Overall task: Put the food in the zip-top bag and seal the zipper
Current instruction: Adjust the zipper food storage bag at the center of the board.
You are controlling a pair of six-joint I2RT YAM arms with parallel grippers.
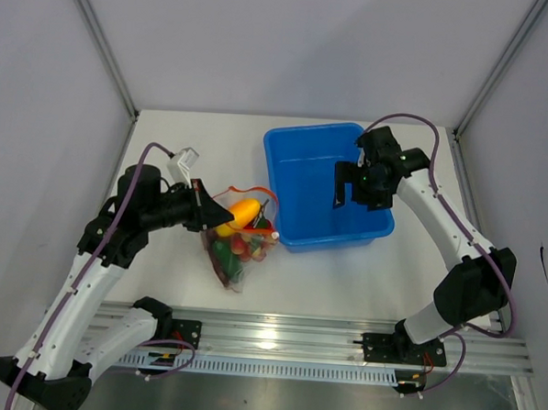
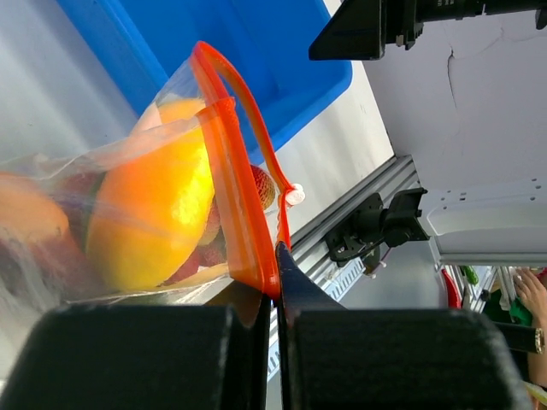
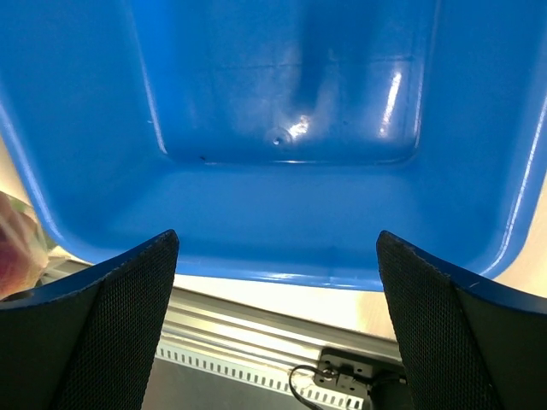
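On the counter (image 1: 195,137), just left of the blue bin (image 1: 337,238), the zip-top bag (image 1: 230,258) holding the food (image 1: 244,210) is gripped by its zipper (image 2: 244,171) in the clamped left pincer (image 2: 275,265), while the right pincer (image 3: 278,273) is seen spread apart over the bin.

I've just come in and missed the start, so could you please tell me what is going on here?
The left gripper has its jaws shut on the zipper, pinching the orange-red strip at the mouth of the zip-top bag. The bag sits beside the blue bin and holds toy food, including an orange-yellow piece. Its mouth gapes open, so it is not yet sealed. The right gripper hangs open over the bin.
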